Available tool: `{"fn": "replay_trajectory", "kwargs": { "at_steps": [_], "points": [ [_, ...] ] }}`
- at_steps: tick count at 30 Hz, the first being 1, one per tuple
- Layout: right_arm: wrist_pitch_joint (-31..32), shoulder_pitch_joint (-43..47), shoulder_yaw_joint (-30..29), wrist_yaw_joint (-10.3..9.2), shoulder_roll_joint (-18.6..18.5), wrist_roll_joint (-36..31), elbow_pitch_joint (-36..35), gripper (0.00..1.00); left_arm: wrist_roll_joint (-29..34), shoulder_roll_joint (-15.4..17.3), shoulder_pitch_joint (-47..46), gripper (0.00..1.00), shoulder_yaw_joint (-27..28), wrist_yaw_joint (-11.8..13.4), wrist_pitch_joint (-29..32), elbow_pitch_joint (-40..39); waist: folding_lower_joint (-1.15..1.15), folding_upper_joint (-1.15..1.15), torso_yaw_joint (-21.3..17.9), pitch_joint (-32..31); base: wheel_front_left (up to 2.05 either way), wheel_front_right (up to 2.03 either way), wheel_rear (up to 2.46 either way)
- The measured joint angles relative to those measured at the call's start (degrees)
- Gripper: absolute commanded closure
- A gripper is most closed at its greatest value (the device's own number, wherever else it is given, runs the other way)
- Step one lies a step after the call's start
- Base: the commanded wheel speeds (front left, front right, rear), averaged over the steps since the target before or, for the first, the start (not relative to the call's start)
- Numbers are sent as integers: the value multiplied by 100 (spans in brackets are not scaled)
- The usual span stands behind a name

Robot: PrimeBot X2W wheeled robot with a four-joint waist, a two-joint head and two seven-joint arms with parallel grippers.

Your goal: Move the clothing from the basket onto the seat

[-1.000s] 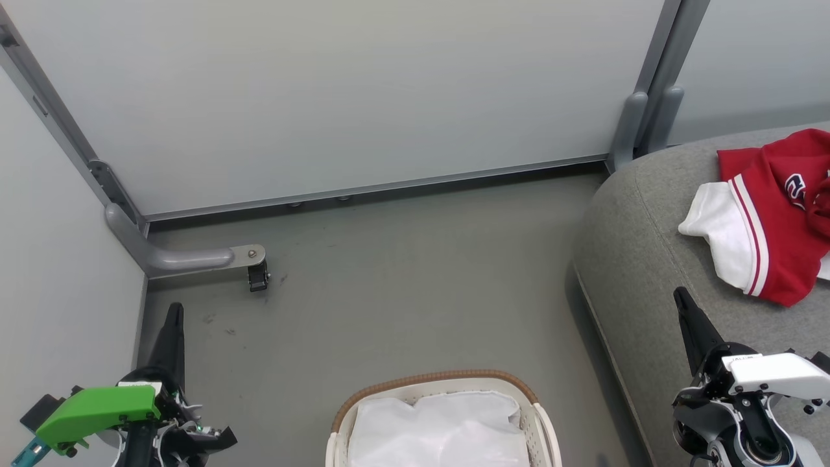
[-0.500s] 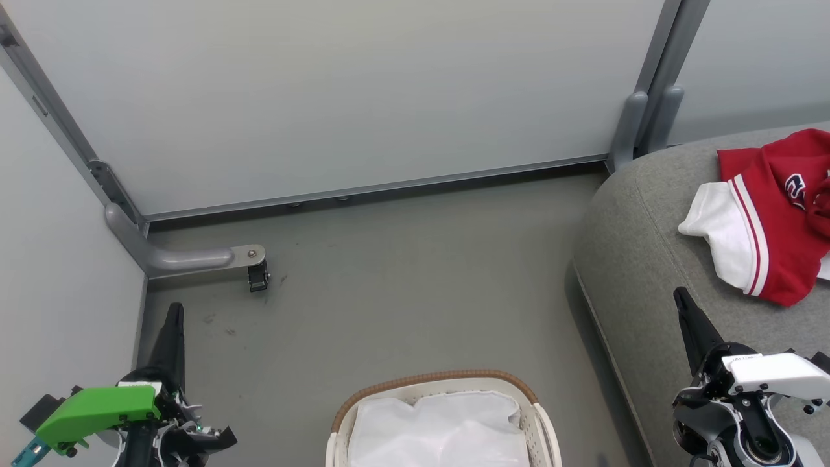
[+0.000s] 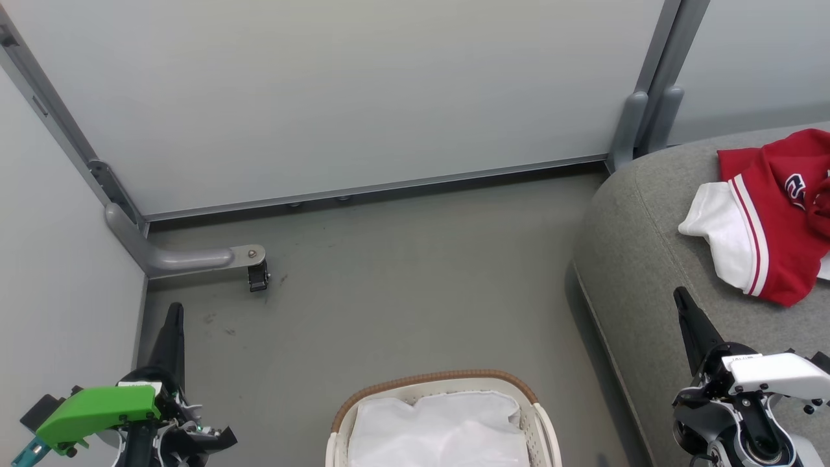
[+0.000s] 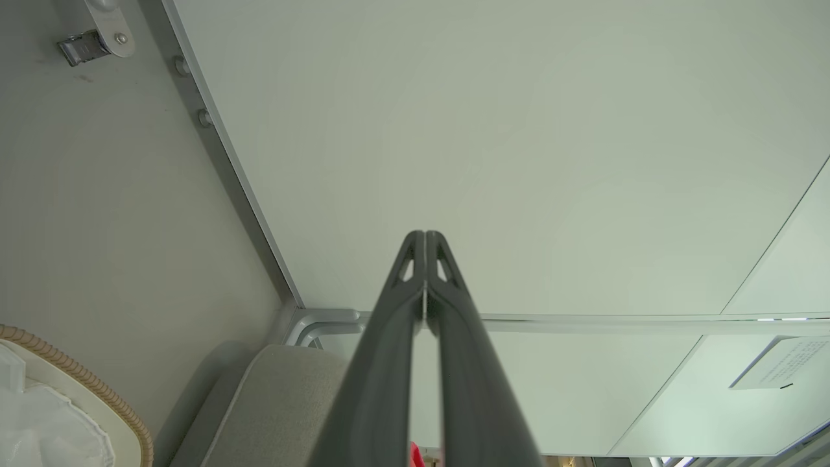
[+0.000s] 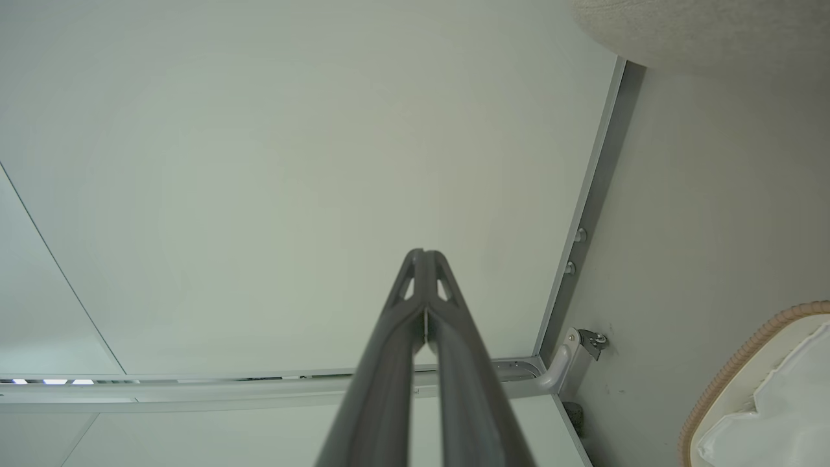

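Although the oval white perforated plastic basket with a brown woven rim [image 3: 434, 378] shows at the near centre only its crumpled white fabric liner [image 3: 441, 428], I judge that a garment could hide under those folds, and it would be missed. The soft red clothing with white trim [image 3: 781, 214] lies at the far right on the large grey fabric-upholstered seat [image 3: 642, 259], its white sleeve with red stripes turned to the left. Both the left fingers [image 3: 172, 337] and the right fingers [image 3: 694, 324] are pressed together and hold nothing (the wrist views show the tips touching). If they go down into the basket, they may pinch the thin liner instead of a garment, and the light basket may lift or tip on the smooth grey floor [image 3: 402, 292]. The right fingers stand close to the seat's rounded edge, near the sleeve; a careless swing could snag this loose cloth and drag it off the cushion.
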Motion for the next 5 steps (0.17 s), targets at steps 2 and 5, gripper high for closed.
{"fn": "replay_trajectory", "kwargs": {
  "at_steps": [2,5],
  "points": [
    [0,0,0,0,0,0,0,100,0,0,0,100,0,0,-1,0,0,0,0,0,0,0,0],
    [0,0,0,0,0,0,0,100,0,0,0,100,0,0,-1,0,0,0,0,0,0,0,0]
  ]
}}
